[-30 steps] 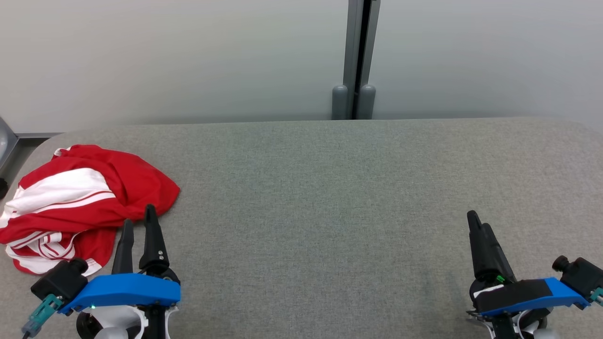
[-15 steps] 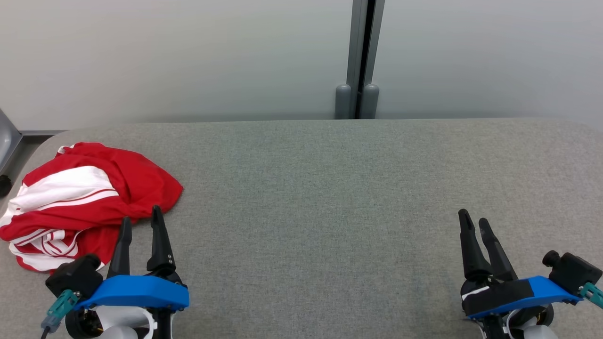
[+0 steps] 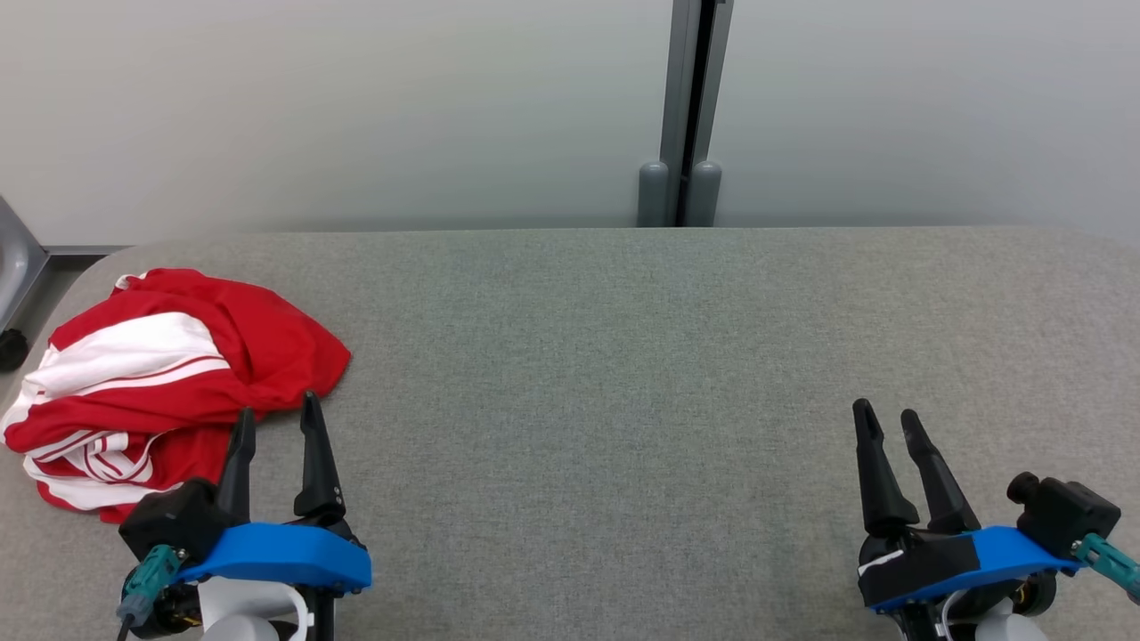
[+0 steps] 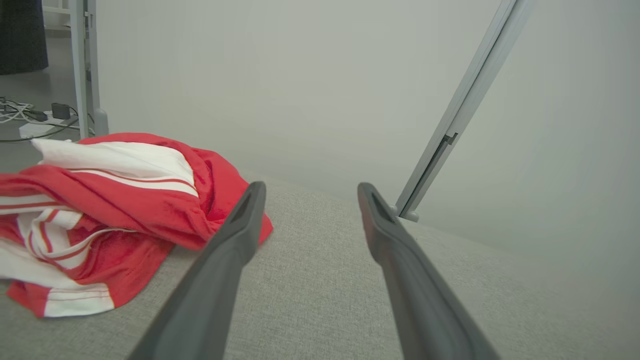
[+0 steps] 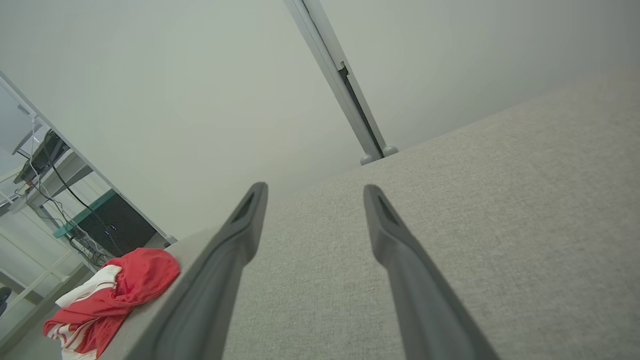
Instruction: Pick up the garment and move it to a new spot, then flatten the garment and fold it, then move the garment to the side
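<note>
At the table's [image 3: 570, 356] left end, the garment [image 3: 169, 374] lies just ahead of the open, empty left gripper [image 3: 278, 409], perhaps touching one finger. The right gripper [image 3: 885, 414], also open and empty, has edged inward

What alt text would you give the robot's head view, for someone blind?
A crumpled red-and-white garment lies at the left end of a grey fabric-covered table. The left claw, open, is close beside it; the right claw, also open, is far to the right.

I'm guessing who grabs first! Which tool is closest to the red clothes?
The left tool, right beside the red clothes; the right tool sits far across the table.
</note>
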`<state>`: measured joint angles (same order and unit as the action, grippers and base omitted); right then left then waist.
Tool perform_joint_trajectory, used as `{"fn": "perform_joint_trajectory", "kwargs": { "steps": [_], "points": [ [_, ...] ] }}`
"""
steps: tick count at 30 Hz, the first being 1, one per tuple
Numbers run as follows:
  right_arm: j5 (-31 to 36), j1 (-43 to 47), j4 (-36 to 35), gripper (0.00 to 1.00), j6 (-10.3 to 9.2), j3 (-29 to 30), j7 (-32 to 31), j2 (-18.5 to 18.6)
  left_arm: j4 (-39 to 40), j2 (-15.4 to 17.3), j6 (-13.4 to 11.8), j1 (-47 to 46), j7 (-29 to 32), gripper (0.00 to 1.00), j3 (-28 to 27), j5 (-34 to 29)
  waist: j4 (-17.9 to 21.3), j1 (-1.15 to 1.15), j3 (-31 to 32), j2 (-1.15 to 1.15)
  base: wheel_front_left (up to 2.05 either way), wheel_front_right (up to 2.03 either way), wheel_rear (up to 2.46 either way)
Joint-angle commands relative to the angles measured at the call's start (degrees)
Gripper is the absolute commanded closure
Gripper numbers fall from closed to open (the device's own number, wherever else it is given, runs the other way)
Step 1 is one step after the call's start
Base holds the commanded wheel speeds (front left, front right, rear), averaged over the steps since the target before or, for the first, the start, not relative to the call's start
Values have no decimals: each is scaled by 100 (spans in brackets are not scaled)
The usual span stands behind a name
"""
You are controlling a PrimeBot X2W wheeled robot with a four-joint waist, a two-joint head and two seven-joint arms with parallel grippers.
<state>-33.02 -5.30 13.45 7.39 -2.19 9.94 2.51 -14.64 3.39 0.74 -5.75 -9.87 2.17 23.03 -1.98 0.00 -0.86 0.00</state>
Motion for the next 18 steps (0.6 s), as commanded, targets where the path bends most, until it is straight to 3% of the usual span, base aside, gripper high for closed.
{"fn": "perform_joint_trajectory", "kwargs": {
  "steps": [1,18],
  "points": [
    [182,-82,-27,0,11,-16,54,46,16,48,-27,-113,-63,0,-6,-158,-4,0,-1,0,0,0,0],
    [1050,-107,52,0,13,-59,269,51,-227,91,-102,-132,-275,0,12,-968,-82,0,5,0,0,0,0]
  ]
}}
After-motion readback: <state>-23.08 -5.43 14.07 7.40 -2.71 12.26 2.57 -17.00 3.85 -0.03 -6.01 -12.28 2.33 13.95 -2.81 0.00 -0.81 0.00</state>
